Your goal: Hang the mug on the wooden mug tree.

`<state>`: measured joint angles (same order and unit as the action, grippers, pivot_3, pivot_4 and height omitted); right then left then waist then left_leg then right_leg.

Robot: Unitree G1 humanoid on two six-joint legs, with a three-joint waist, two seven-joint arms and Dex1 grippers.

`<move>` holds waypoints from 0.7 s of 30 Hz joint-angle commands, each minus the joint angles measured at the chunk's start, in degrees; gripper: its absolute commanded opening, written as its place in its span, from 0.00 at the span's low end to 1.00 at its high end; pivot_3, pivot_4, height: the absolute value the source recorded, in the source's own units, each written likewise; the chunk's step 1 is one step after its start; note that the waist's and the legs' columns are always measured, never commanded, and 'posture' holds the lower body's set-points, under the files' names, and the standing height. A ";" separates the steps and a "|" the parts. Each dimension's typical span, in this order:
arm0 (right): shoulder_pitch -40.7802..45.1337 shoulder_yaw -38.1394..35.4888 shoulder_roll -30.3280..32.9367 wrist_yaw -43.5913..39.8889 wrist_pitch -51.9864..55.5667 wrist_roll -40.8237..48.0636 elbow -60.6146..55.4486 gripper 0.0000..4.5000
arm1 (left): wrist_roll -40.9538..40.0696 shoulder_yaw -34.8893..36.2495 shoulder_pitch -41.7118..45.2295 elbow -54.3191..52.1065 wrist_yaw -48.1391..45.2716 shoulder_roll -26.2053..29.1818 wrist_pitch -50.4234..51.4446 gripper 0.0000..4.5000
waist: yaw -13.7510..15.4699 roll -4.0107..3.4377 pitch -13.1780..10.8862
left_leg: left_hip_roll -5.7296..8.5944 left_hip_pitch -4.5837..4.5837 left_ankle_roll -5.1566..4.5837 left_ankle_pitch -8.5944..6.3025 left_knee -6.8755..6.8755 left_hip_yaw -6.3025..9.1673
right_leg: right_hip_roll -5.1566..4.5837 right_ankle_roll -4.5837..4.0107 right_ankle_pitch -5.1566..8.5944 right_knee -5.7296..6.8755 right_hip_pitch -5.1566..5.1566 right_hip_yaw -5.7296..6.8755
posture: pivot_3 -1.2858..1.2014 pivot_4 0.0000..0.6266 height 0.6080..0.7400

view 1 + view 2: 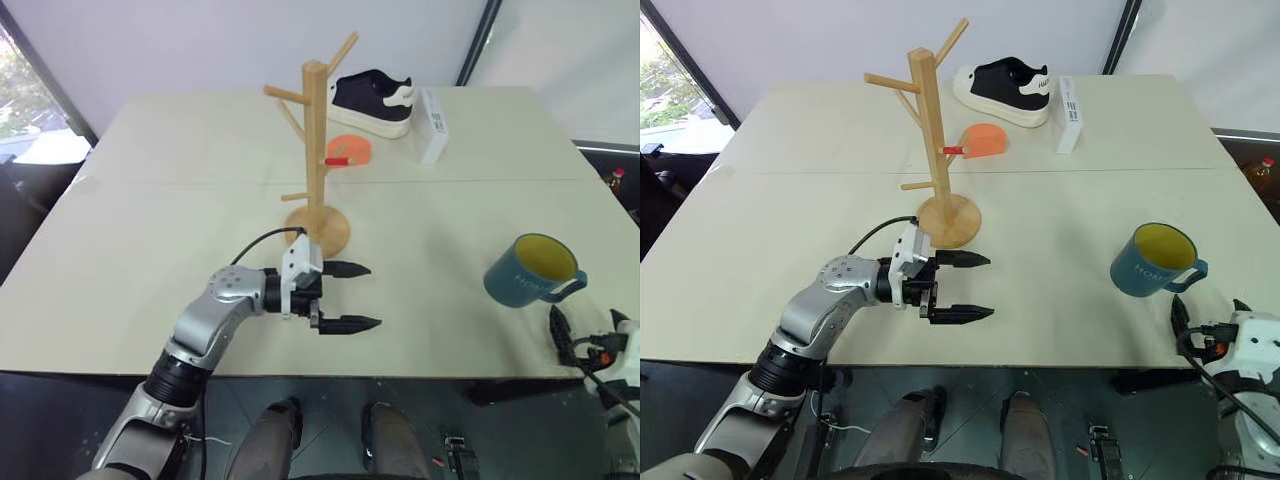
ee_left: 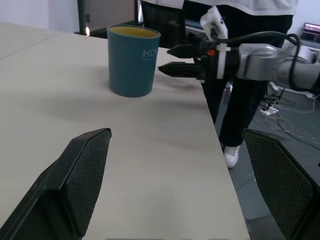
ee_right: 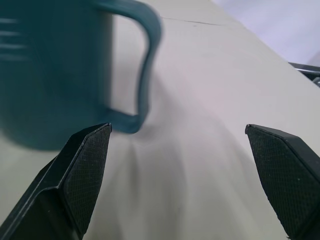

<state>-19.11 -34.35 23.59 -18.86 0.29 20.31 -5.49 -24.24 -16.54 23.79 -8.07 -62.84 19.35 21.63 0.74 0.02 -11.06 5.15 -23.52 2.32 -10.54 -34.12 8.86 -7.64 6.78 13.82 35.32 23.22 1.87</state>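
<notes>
Left gripper [image 1: 354,296] over near part of surface [image 1: 150,250], pointing toward right side, fingers spread, nothing between them. Wooden mug tree [image 1: 316,160] upright just beyond it, mid-surface; orange object [image 1: 350,149] and black-and-white shoe [image 1: 373,100] further back. Mug [image 1: 530,271] upright near right front edge, handle toward right gripper [image 3: 180,165]. Right gripper just short of handle, fingers spread wide, holding nothing.

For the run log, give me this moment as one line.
mug: upright on table, unheld | wooden mug tree: pegs bare | left gripper: open, empty | right gripper: open, near mug handle
</notes>
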 commanded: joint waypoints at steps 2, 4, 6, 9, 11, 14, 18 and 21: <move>2.84 -0.50 1.64 0.67 0.55 -0.50 1.00 0.99 | 0.00 0.31 0.57 -2.03 0.39 0.21 -0.83 1.00 | -0.10 0.00 0.00 | 0.00 0.00 -0.02 0.00 0.00 0.00 | 0.01 0.01 0.00 0.00 0.00 0.00 | 0.52 0.24 1.00; 3.96 -0.26 1.87 0.73 0.88 -0.87 1.60 0.99 | -0.06 0.48 0.45 -2.24 0.69 0.39 -0.78 1.00 | -0.12 -0.01 0.01 | 0.00 0.04 -0.02 0.00 -0.01 -0.11 | 0.00 0.02 -0.01 0.02 0.00 -0.08 | 0.52 0.24 1.00; 5.10 0.06 2.17 0.51 1.02 -1.20 2.41 0.99 | -0.09 0.57 0.25 -2.57 1.03 0.64 -0.68 1.00 | -0.05 -0.01 0.01 | 0.00 0.05 -0.02 0.00 -0.03 -0.14 | 0.01 0.02 -0.01 0.03 -0.01 -0.10 | 0.52 0.24 1.00; 6.47 0.59 2.66 -0.05 1.22 -1.31 3.37 0.99 | -0.08 0.60 0.20 -2.73 1.57 0.83 -0.61 1.00 | -0.07 -0.01 0.01 | -0.01 0.05 -0.03 0.00 -0.05 -0.17 | 0.00 0.01 -0.01 0.03 -0.02 -0.12 | 0.52 0.24 1.00; 7.46 1.06 3.13 -0.36 1.49 -1.43 4.16 0.99 | -0.08 0.68 0.14 -2.82 1.92 0.93 -0.61 1.00 | -0.05 -0.01 0.01 | -0.01 0.05 -0.03 0.00 -0.05 -0.18 | 0.00 0.01 -0.01 0.03 -0.02 -0.14 | 0.52 0.24 1.00; 8.76 1.65 3.74 -0.93 2.00 -1.31 5.44 0.99 | -0.11 0.70 0.30 -2.63 2.21 0.99 -0.61 1.00 | -0.08 -0.01 0.01 | -0.01 0.05 -0.04 0.00 -0.04 -0.20 | 0.00 0.02 -0.02 0.03 -0.01 -0.15 | 0.52 0.24 1.00; 10.59 2.05 3.70 -3.03 2.62 0.40 6.89 0.66 | 0.12 1.09 0.20 -2.85 3.02 1.41 -0.47 1.00 | -0.11 -0.01 0.00 | -0.01 0.07 -0.04 0.01 -0.04 -0.20 | 0.01 0.05 -0.04 0.05 -0.01 -0.15 | 0.52 0.24 1.00; 10.75 2.18 3.43 -3.80 2.82 0.51 6.61 0.33 | 0.10 1.40 0.01 -2.83 3.42 1.88 -0.70 1.00 | -0.07 -0.01 0.01 | -0.01 0.08 -0.04 0.01 -0.05 -0.21 | 0.01 0.06 -0.04 0.05 -0.01 -0.17 | 0.52 0.24 1.00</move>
<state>-8.44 -31.74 26.19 -22.24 3.40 19.91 1.71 -24.21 -16.41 23.73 -9.01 -59.60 20.99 21.62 0.66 0.01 -11.05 5.14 -23.44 2.28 -10.53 -34.17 8.65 -7.63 6.84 13.78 35.37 23.21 1.70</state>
